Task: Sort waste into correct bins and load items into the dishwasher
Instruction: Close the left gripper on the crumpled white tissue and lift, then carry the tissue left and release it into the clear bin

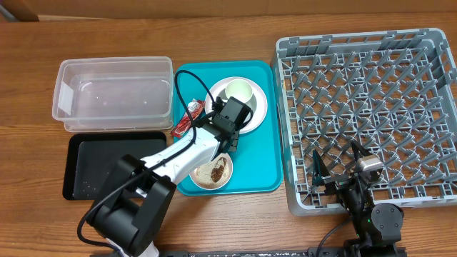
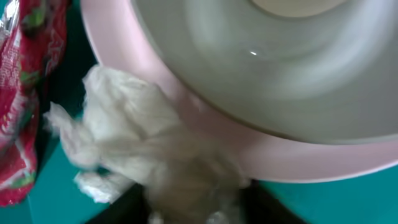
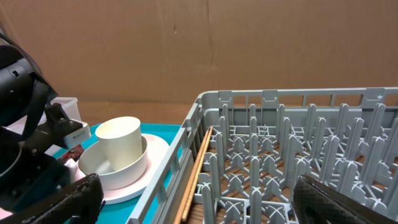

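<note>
Bright, even lighting, soft shadows; left wrist view heavily blurred up close, others sharp.

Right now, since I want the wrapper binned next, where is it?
In the overhead view, the red-and-white wrapper lies at the teal tray's left edge, between the plate and the clear tub.

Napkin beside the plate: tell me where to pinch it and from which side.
Pinch the napkin at its bulging middle, coming from above on the wrapper side. Its far edge seems to overlap the plate rim, so the plate side is blocked; the loose folds facing the wrapper likely give purchase.
</note>
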### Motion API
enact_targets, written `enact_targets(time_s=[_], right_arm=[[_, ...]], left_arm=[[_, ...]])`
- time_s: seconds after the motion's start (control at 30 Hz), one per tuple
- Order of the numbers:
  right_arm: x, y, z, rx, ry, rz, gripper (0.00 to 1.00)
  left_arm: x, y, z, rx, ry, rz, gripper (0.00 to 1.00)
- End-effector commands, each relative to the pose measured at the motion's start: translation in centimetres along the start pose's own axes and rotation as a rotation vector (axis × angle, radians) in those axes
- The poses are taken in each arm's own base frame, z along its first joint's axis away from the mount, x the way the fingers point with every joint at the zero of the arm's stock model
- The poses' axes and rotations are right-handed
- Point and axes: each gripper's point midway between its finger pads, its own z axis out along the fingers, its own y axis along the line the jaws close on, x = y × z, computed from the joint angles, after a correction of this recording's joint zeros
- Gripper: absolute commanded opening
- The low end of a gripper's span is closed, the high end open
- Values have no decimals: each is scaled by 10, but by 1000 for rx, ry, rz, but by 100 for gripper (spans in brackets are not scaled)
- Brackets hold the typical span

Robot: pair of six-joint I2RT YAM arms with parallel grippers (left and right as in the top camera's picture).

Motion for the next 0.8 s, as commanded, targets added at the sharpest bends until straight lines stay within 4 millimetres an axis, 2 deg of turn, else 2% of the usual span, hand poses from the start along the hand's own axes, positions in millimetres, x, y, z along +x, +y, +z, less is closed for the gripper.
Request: enact_targets(time_s=[0.0, 0.07, 0.1, 0.3, 0.5, 0.57, 0.77], right_arm=[[1, -3, 0, 12, -7, -3, 100], [1, -3, 0, 12, -7, -3, 100], [1, -3, 0, 12, -7, -3, 100], [1, -3, 0, 12, -7, -3, 100], [1, -3, 0, 12, -7, -3, 100], [1, -3, 0, 12, -7, -3, 100], [1, -3, 0, 12, -7, -3, 100]], left_arm=[[-11, 2, -3, -5, -25, 12, 21], [-17, 2, -10, 4, -47, 8, 6], [-20, 2, -13, 7, -57, 4, 4], [-36, 5, -42, 32, -128, -18, 4], [-52, 12, -82, 65, -218, -49, 4], [-56, 21, -98, 62, -250, -67, 4], [-53, 53, -116, 22, -248, -147, 4]])
